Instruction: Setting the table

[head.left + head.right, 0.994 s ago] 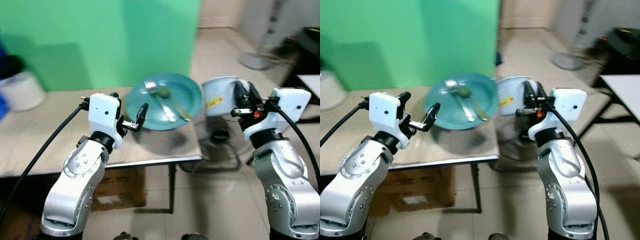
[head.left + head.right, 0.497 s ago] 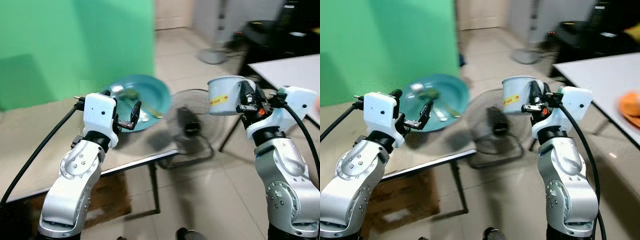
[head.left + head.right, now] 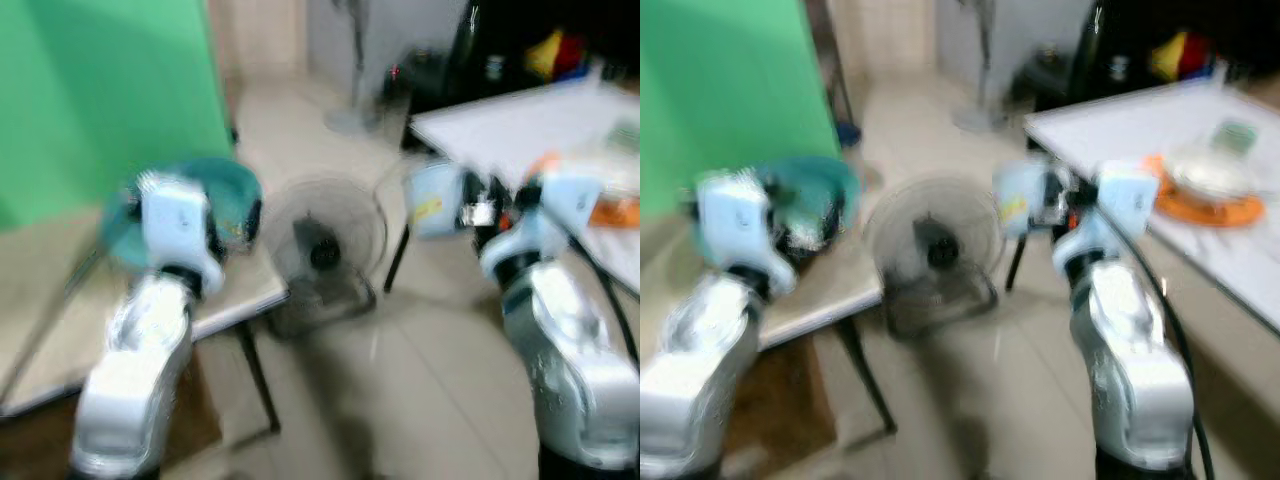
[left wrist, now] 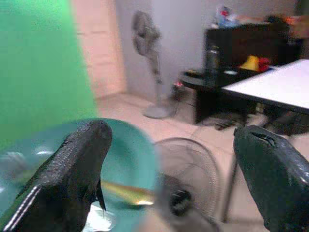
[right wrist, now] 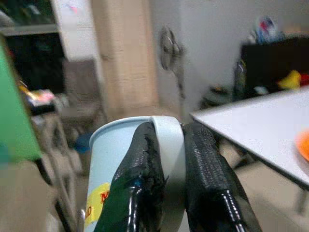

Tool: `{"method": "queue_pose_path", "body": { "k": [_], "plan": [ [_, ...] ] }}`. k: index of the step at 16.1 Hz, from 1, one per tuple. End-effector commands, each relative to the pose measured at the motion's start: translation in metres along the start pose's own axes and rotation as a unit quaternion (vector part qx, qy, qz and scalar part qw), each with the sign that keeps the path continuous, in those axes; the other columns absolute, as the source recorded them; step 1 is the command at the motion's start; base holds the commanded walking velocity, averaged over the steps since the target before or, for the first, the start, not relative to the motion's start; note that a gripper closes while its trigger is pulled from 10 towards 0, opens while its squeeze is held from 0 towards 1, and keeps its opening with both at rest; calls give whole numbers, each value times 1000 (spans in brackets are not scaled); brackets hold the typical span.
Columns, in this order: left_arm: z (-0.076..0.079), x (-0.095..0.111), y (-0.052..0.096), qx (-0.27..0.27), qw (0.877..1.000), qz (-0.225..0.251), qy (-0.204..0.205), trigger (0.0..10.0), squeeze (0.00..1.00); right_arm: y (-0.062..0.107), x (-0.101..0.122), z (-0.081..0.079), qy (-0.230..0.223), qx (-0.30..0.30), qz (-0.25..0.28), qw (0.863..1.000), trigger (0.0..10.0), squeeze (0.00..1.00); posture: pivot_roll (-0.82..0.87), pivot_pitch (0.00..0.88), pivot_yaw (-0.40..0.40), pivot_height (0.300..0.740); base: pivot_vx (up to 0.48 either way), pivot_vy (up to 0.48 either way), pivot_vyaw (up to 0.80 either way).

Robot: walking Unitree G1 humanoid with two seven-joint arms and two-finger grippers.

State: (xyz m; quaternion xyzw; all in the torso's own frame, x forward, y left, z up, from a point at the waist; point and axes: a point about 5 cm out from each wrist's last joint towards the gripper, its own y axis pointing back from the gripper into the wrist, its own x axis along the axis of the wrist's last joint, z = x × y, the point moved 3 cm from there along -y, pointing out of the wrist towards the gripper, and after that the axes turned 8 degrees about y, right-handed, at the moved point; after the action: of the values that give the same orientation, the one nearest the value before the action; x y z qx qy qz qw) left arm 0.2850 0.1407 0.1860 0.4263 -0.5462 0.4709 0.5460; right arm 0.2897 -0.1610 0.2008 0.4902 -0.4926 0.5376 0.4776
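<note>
Both head views are smeared with motion blur, so only broad shapes can be made out. The right gripper [image 5: 169,193] has its jaws closed on the handle of a pale blue cup [image 5: 108,164] with a yellow label; one black finger sits on each side of the handle, and the cup is held up in the air at about 1 o'clock from the robot, near the corner of a white bench [image 3: 1140,120]. That bench runs off toward 2 o'clock and carries an orange tray [image 3: 1210,205] with a pale dish on it, too blurred to say more. The left gripper [image 4: 169,159] is raised at about 11 o'clock, and its jaws stand wide apart; one finger [image 4: 72,169] lies over the teal plate [image 4: 130,154], but whether it touches the rim I cannot tell. The plate holds a gold-coloured utensil [image 4: 128,192] lying across its inside, and sits in front of the left wrist over the near end of a beige bench [image 3: 40,300] by a green screen [image 3: 100,90]. A floor fan [image 3: 320,250] stands on the tiled floor at 12 o'clock between the two arms, and a pedestal fan [image 4: 147,58] stands farther back against the wall beside a dark cabinet [image 4: 251,43].
</note>
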Motion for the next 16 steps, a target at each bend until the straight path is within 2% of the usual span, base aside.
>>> {"method": "queue_pose_path", "body": {
  "k": [1, 5, 10, 12, 16],
  "plan": [
    [-4, 8, 0, 8, 1000, 15, -14, 10000, 0, -1, 8, -3, -5, 8, 14, 1000, 10000, 0, 76, 0, 10, 740, 0, 0, -800],
    [-6, 9, 2, 4, 1000, 19, -8, 10000, 0, -2, 8, -8, -9, 19, 9, 1000, 10000, 0, 72, 0, 3, 740, 0, 0, -800],
    [-1, 5, -1, -17, 1000, 13, 5, 10000, 0, -1, 7, 1, -6, -14, 7, 1000, 10000, 0, 58, 0, 23, 740, 0, 0, -800],
    [1, 4, -3, -21, 1000, 12, 7, 10000, 0, -2, 7, 3, -4, -20, 6, 1000, 10000, 0, 60, 0, 19, 740, 304, 0, -800],
    [1, 3, -6, -31, 999, 12, 11, 10000, 0, -2, 9, -2, 11, -14, 10, 1000, 10000, 0, 36, 0, 34, 740, 325, 0, 0]
  ]
}}
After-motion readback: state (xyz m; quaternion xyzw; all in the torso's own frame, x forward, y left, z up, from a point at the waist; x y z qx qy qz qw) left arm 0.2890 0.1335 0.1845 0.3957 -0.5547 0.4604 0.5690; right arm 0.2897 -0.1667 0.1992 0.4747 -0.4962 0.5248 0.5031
